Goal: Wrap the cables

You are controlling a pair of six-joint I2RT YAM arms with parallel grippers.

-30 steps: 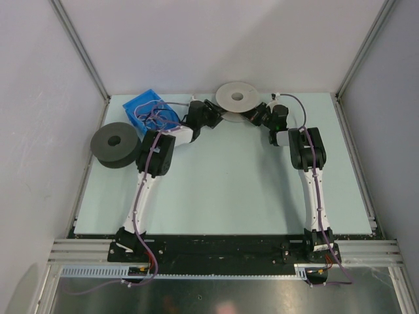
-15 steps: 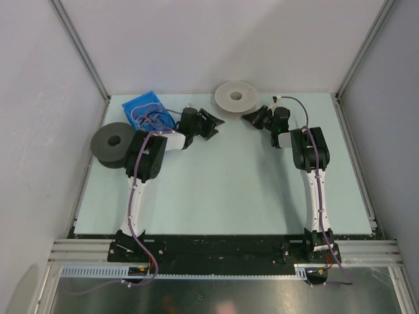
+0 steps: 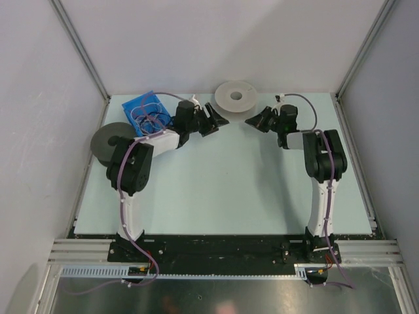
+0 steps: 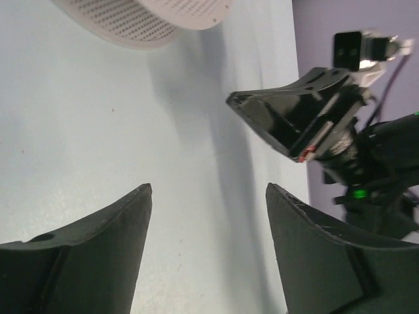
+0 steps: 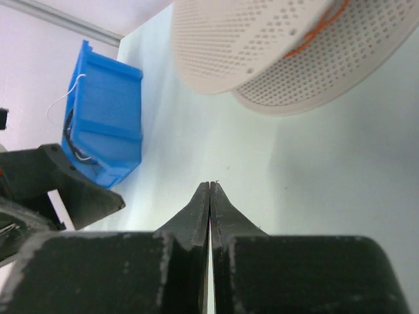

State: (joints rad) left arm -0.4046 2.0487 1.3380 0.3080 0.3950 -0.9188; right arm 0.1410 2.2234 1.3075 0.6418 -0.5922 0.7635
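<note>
Nearest us, both elbows have swung outward over the table [image 3: 222, 196] in the last second, the left one toward the dark spool [image 3: 103, 139] and the right one toward the right edge. That has pulled both wrists back. A second ago the two grippers were tucked in against the white spool [image 3: 236, 97]. Now the left gripper [image 3: 215, 122] and the right gripper [image 3: 254, 122] face each other across a bare gap, just short of the spool and touching nothing.

The left gripper's fingers are spread wide with only tabletop between them. The right gripper's are pressed flat together, and we can see nothing pinched in them.

Farther back, the white spool sits where it was, near the far edge. The right wrist view shows an orange strand on it. The cables [image 3: 149, 119] lie coiled in the blue bin [image 3: 141, 103] at the far left corner, behind the left wrist.

We read this as a retreat from the spool, not a wrap in progress. Neither hand holds a cable, so both arms will probably keep drawing back and apart next.
</note>
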